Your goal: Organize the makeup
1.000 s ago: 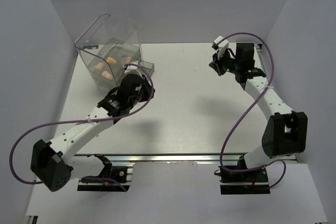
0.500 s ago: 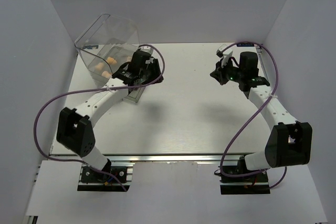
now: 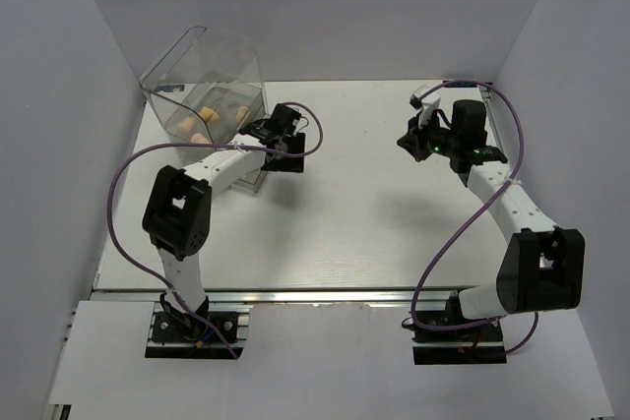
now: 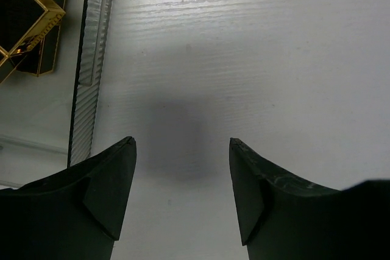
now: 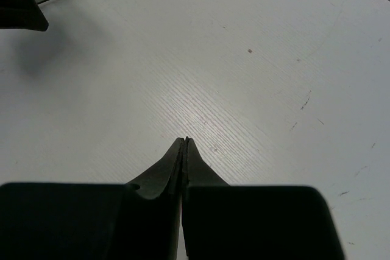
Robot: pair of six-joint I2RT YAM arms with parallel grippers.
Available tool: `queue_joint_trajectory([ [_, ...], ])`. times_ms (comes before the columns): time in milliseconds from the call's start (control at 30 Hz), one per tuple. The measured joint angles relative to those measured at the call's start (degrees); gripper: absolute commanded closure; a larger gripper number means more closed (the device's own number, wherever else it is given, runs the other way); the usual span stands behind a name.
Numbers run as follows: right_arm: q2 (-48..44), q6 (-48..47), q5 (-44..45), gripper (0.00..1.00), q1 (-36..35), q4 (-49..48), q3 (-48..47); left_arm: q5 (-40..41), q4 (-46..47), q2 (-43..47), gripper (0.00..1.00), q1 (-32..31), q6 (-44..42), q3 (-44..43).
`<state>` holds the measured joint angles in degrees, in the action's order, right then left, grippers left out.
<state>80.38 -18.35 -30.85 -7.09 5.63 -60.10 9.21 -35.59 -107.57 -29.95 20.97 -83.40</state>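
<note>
The left pincer (image 4: 181, 144) stood spread and empty beside the drawer (image 4: 91, 59) holding lipsticks (image 4: 27, 22); the right pincer (image 5: 184, 141) was pressed together. A low sideways swing risked shoving the drawer.

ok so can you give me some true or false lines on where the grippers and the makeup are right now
1. The left gripper is open with nothing between its fingers. True.
2. The right gripper holds a sponge. False: it is shut and empty, above bare table.
3. The tan sponges are inside the clear box. True.
4. The lipstick tubes lie on open table beside the right arm. False: they are in the clear tray next to the left gripper.
</note>
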Motion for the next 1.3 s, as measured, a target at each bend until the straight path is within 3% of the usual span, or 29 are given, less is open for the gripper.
queue_joint_trajectory([
  [167,0.02,0.24,-0.02,1.00,0.00,-0.15,0.00,0.59,-0.26,-3.37,0.22,0.31,-1.40,-0.07],
  [333,0.13,0.50,-0.09,1.00,0.04,-0.20,0.00,1.31,-0.48,-5.70,0.07,0.92,-2.14,-0.37],
  [733,0.39,1.42,-1.01,1.00,0.33,-0.15,0.00,6.14,-1.25,-6.95,0.02,2.14,-3.39,-3.30],
  [833,0.39,1.42,-1.09,1.00,0.33,-0.15,0.00,6.49,-1.16,-8.17,0.15,2.14,-4.04,-4.72],
  [867,0.39,1.42,-1.11,1.00,0.33,-0.15,0.00,6.47,-1.07,-8.59,0.25,2.16,-4.24,-5.11],
  [900,0.42,1.42,-1.11,1.00,0.33,-0.15,0.00,6.40,-1.25,-9.14,0.53,2.27,-4.50,-5.57],
  [933,0.42,1.42,-1.11,1.00,0.33,-0.13,0.00,6.19,-1.27,-9.57,0.60,2.36,-4.55,-5.92],
  [1000,0.39,1.42,-1.14,1.00,0.33,-0.13,0.00,5.77,-1.25,-10.86,0.64,2.47,-5.31,-7.08],
  [1067,0.42,1.42,-1.14,1.00,0.33,-0.13,0.00,5.20,-1.27,-12.24,0.59,2.47,-5.77,-8.52],
  [1100,0.42,1.42,-1.14,1.00,0.33,-0.13,0.00,5.09,-1.20,-12.87,0.47,2.49,-5.99,-8.98],
  [1200,0.48,1.42,-1.14,1.00,0.33,-0.13,0.00,5.01,-1.29,-14.10,0.30,2.56,-6.36,-9.46],
  [1233,0.52,1.42,-1.14,1.00,0.33,-0.13,0.00,4.92,-1.49,-14.40,0.18,2.71,-6.25,-9.55],
  [1300,0.63,1.42,-1.11,1.00,0.33,-0.11,0.00,5.44,-1.90,-14.99,0.12,2.71,-6.47,-10.23],
])
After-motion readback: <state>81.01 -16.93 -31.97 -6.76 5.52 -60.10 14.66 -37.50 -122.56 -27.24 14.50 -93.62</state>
